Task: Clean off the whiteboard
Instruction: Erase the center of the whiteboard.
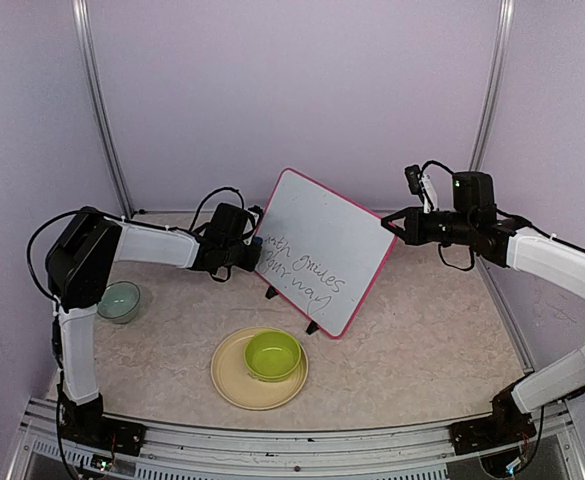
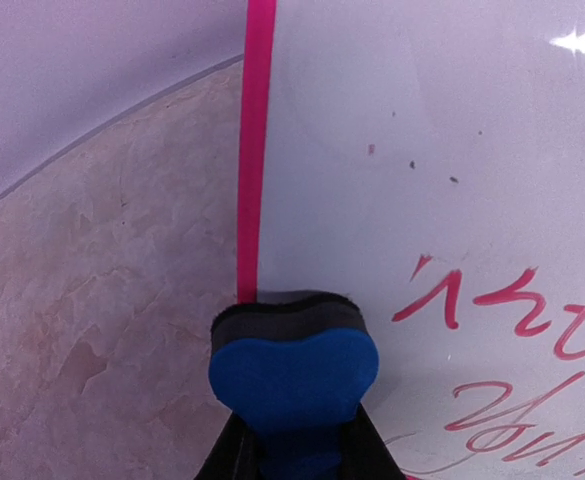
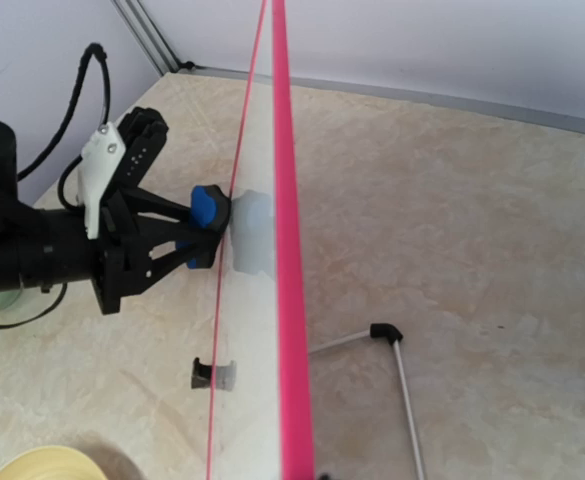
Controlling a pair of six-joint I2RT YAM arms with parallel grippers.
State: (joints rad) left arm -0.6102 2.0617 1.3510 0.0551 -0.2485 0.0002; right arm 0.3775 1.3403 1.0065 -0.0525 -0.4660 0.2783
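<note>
The whiteboard (image 1: 322, 225) stands tilted in the middle of the table, pink-framed, with red handwriting (image 1: 307, 272) on its lower half. My left gripper (image 1: 253, 250) is shut on a blue eraser (image 2: 292, 370), whose dark felt side presses against the board's face (image 2: 422, 150) just inside the left frame, left of the writing (image 2: 512, 310). My right gripper (image 1: 392, 226) is closed on the board's top edge. In the right wrist view that pink edge (image 3: 290, 300) runs down the middle, my own fingers are hidden, and the eraser (image 3: 210, 207) shows in the left gripper (image 3: 187, 235).
A green bowl (image 1: 273, 355) sits on a beige plate (image 1: 234, 385) in front of the board. A translucent teal bowl (image 1: 120, 300) stands at the left by my left arm. Behind the board lies its wire stand (image 3: 397, 350); a black foot (image 3: 204, 373) rests on the table.
</note>
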